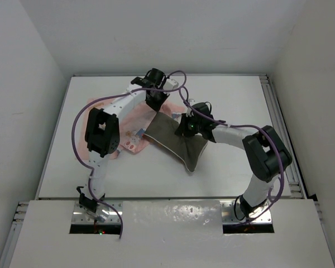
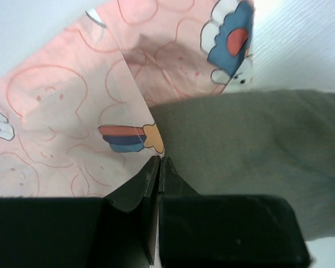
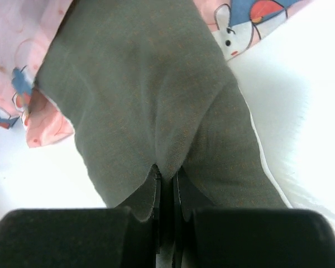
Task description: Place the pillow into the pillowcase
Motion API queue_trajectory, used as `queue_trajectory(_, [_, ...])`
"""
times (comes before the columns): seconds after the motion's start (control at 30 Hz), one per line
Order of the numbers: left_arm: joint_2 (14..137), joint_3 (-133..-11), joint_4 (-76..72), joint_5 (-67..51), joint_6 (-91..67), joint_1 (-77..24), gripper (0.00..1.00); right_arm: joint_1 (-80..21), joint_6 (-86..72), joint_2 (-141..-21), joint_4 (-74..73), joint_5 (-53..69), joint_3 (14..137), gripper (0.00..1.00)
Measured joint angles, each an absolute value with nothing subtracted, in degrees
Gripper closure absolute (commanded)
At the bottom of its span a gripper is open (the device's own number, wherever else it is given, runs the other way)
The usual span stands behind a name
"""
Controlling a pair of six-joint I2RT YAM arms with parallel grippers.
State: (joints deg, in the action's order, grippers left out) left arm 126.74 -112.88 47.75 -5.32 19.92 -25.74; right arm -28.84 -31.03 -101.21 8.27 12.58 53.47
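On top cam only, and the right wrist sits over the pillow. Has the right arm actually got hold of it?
Observer: Yes. In the right wrist view the right gripper has its fingers shut, with a fold of the pillow puckered between the tips.
Operator: And the left?
Observer: In the left wrist view the left gripper has its fingers shut too. The tips are at the pillowcase edge, beside a rainbow print. I can't tell if any cloth is caught.
Operator: Is the pillow in the case at all?
Observer: The right wrist view shows pillowcase on both sides of the pillow's far end. The near part is bare grey.
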Motion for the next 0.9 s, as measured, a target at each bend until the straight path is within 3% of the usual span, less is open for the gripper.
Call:
queue_trajectory(0.3, [122.30, -114.98, 52.36, -13.41, 21.21, -26.24, 1.00, -30.15, -32.64, -92.75, 9.32, 10.22, 53.47, 1.00])
queue_trajectory(0.53, [119.68, -112.68, 53.98, -17.58, 23.62, -26.37, 1.00, -30.20, -36.80, -86.32, 18.76, 7.84, 49.10, 1.00])
queue_trajectory(0.8, [116.92, -107.92, 52.82, -23.18, 25.91, -26.37, 1.00, -30.13, -45.69, -89.03, 30.52, 3.92, 39.38, 1.00])
queue_trajectory(0.83, [116.64, -106.83, 52.07, -23.53, 25.98, -26.37, 1.00, -30.13, -46.02, -90.85, 31.03, 3.60, 39.42, 0.94])
queue_trajectory(0.87, [116.60, -105.78, 51.51, -23.73, 26.11, -26.37, 1.00, -30.11, -46.06, -92.64, 30.59, 3.73, 39.68, 0.63])
queue_trajectory(0.9, [116.60, -104.66, 50.83, -23.77, 26.11, -26.39, 1.00, -30.09, -45.82, -94.13, 29.32, 3.88, 40.23, 0.45])
